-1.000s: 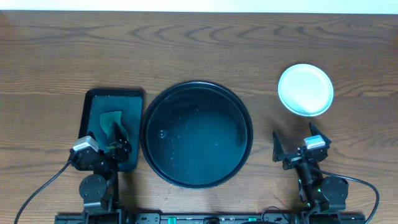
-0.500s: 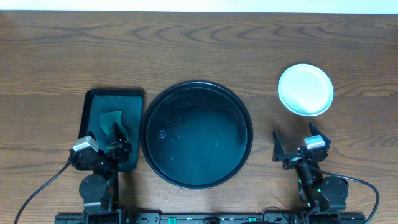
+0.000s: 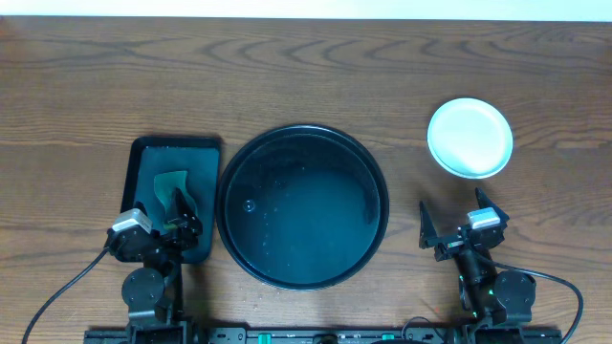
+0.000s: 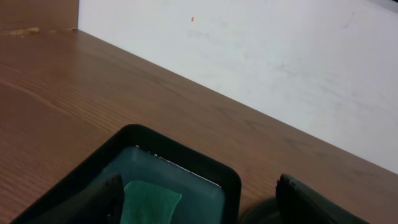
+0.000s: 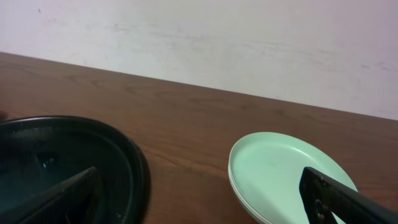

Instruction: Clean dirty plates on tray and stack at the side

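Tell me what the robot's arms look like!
The left gripper and right gripper each have two pointy black fingers and a small silvery-white box behind them. The arms are black with round base joints, and each trails a thin black cable.

Cannot count the plates [image 3: 469, 138] from overhead (just one pale disc there). Loses their near rim to the bottom edge in the right wrist view, and hides a bit more behind a finger [image 5: 339, 199] of the right gripper [image 5: 199, 180]. Shows only part of the tray [image 5: 127, 165] there, clipped left and below. From the left wrist, cuts the rectangular tray [image 4: 186, 155] and green cloth [image 4: 152, 200] at the bottom edge, and tucks the cloth's left side behind a finger [image 4: 109, 196] of the left gripper [image 4: 199, 186].
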You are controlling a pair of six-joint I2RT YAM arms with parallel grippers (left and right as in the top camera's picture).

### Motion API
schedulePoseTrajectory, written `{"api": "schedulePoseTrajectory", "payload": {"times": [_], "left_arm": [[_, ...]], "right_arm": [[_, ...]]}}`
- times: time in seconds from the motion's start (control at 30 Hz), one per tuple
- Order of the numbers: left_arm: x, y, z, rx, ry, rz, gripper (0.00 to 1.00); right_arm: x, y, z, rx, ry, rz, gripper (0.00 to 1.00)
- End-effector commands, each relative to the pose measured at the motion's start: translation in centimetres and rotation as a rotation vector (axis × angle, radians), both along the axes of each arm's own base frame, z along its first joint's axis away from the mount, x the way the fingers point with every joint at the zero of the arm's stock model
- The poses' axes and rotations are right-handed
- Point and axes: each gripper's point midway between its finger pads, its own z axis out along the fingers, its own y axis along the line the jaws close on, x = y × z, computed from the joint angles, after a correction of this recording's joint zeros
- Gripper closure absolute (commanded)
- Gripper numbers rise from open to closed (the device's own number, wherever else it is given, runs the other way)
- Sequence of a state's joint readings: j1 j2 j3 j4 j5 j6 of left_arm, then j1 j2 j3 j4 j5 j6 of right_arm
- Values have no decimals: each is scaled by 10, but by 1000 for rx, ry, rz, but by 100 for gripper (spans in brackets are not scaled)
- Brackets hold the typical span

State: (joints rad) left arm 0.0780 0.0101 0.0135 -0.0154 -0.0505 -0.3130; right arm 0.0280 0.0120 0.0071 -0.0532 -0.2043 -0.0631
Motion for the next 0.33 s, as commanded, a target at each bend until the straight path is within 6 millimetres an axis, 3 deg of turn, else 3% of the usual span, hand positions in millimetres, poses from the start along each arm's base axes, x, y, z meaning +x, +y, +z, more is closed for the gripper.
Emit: {"api": "schedulePoseTrajectory", "payload": {"times": [0.0,0.3], "left_arm": [[-2,3,-16,13,59,13,21],[-2,3,-16,13,59,13,21]], "right_arm": [[0,-3,0,-13,-4,-16,1],[0,-3,0,-13,-4,-16,1]]}}
